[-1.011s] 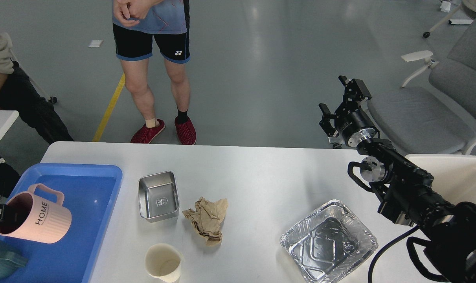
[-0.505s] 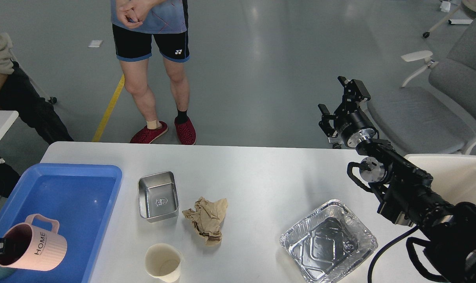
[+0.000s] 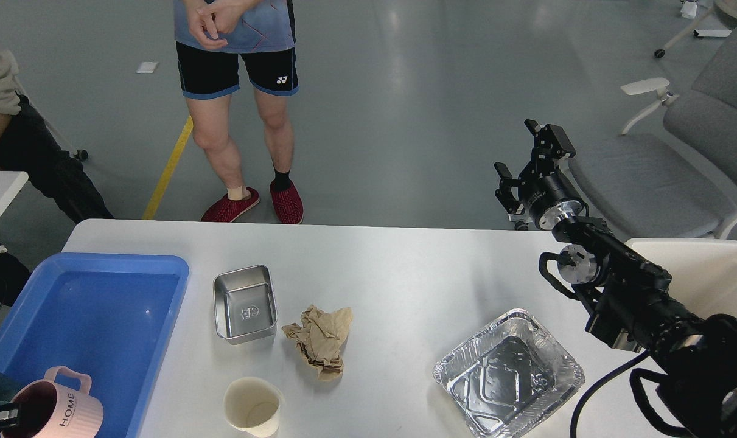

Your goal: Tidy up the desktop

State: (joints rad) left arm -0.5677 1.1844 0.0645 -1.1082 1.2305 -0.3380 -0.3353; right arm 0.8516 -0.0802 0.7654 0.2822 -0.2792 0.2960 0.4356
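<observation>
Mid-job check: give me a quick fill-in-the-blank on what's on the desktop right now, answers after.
1. The pink mug printed HOME is held by the left gripper over the near corner of the ____ tray.
2. The crumpled brown paper lies on the desktop between the steel tin and the ____ tray.
3. The paper cup stands upright and looks ____ inside.
4. The right gripper holds ____.

Answers: blue; foil; empty; nothing

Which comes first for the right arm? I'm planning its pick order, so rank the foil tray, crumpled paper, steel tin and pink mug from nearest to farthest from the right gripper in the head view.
1. Foil tray, below the right gripper, desktop's right side.
2. Crumpled paper, centre.
3. Steel tin, left of the paper.
4. Pink mug, far left over the blue tray.
</observation>
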